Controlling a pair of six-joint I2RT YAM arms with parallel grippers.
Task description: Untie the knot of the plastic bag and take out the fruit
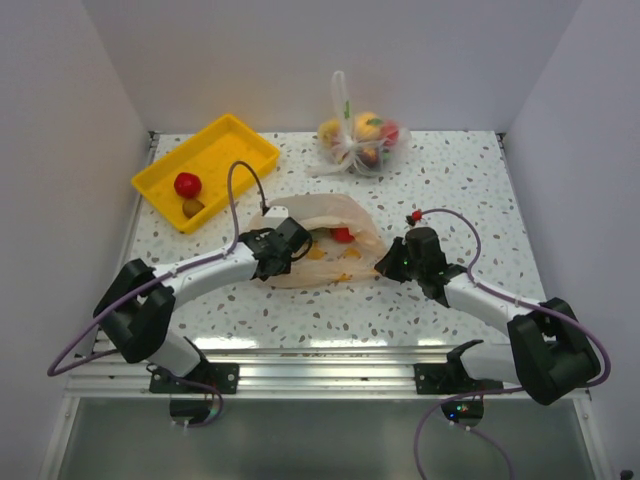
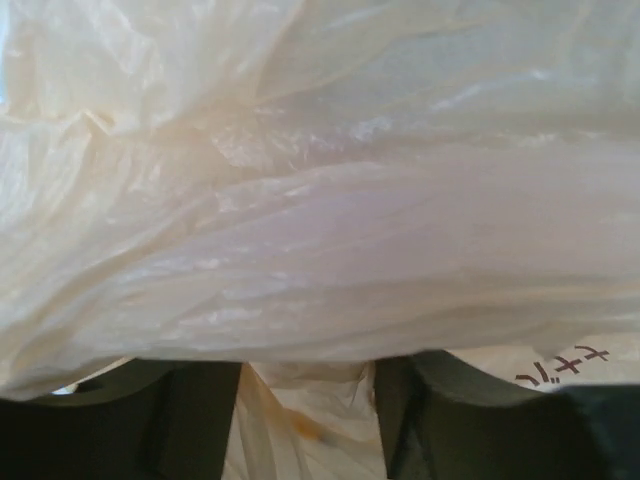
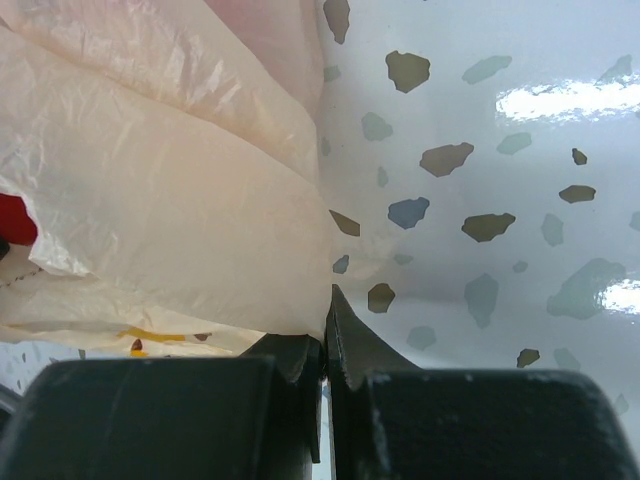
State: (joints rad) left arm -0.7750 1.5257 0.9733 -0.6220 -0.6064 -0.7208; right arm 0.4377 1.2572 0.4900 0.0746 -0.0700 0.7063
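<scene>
Checking the bag (image 1: 325,215) job, quick notes. The bag lies crumpled on the table (image 1: 450,190) btwn the two grippers, each at one end of it.

L gripper (image 1: 298,240) is pushed into the bag's left end. From its wrist cam the film fills nearly everything ahead of the fingers (image 2: 170,420). Jaws are apart w/ a loose fold hanging in the gap, not clamped on it afaict.

R gripper (image 1: 386,264) is at the bag's right edge. The wrist cam shows its jaws squeezed tight together, w/ the bag's edge running right down into the tips, so it's pinching the bag. Speckled tabletop is just right of and past the tips, the rest of the bag spreads to their left.

Fruit: one red fruit (image 1: 342,235) shows in the bag's opening, well right of the L gripper's tips, nearer the R gripper. The R wrist cam catches a sliver of red at its far left. A few orange prints (image 1: 345,255) show nearby.

Yellow tray (image 1: 235,135) is well apart from the L gripper, off to its left and further out. In it are a second red fruit (image 1: 187,184) and a brown fruit (image 1: 193,207), touching or nearly.

Clear bag (image 1: 360,140) of fruit sits well beyond both grippers at the far edge.
</scene>
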